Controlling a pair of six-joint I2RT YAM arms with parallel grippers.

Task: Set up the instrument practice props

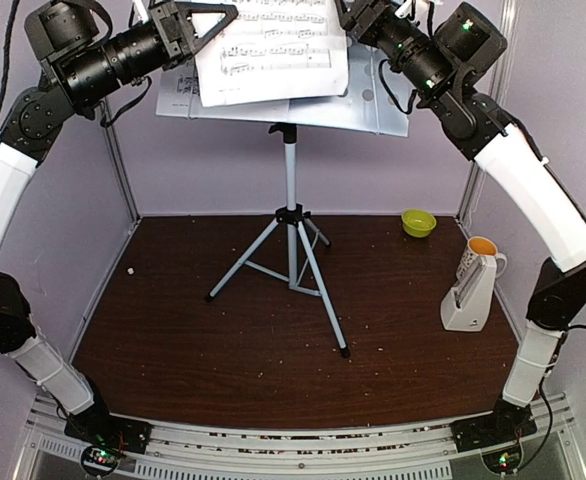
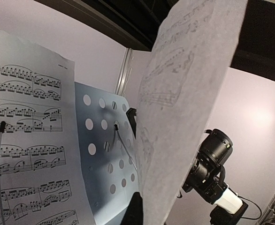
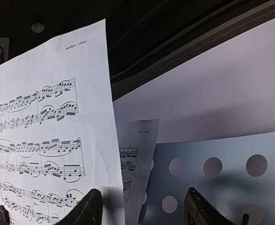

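Left gripper (image 1: 208, 22) seemingly grasping page (image 1: 273, 45), right gripper (image 3: 142, 208) released, visible only from wrist

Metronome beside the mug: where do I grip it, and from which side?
Take the metronome by its narrow upper half, coming down from above and closing across its two side faces. It stands upright and tapers upward, so the top is likely easier to span than the wide base. The mug sits close behind it, so avoid that side.
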